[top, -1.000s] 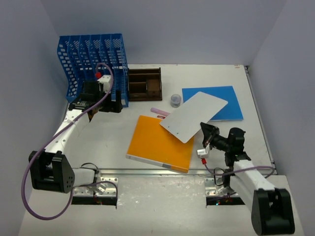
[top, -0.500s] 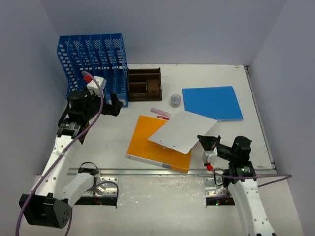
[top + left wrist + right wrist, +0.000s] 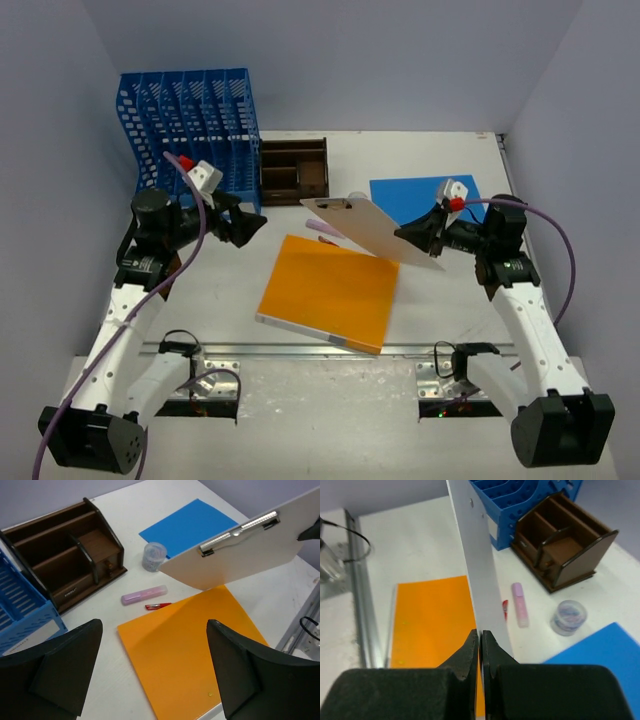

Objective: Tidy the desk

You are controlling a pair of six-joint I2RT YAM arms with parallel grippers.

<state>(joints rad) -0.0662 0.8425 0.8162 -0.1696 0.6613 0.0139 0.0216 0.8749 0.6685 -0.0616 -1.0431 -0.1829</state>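
Right fingers point(image 3: 415, 237) are pinched tight on the edge of the white clipboard point(image 3: 365, 228). I'm holding it up off the counter point(image 3: 450, 290), tilted, with its metal clip end pointing toward the left arm. Its lower part hangs over the far edge of the orange folder point(image 3: 325, 292), which lies flat near the middle of the counter.

Left fingers point(image 3: 250, 222) are spread wide and hold nothing. They hover above the counter, just in front of the blue mesh file rack point(image 3: 190, 115), and face the clipboard.

From the left wrist camera I see a pink highlighter point(image 3: 144, 595) and a small red item point(image 3: 157, 606) lying just beyond the folder. A small clear jar point(image 3: 153, 556) stands a little farther back, near a flat blue sheet point(image 3: 187, 525). The dark wooden organizer tray point(image 3: 294, 168) sits against the rack at the back.

The off-white counter spreads under all of it, its silver rail point(image 3: 330, 352) running along the near edge by the arm bases.
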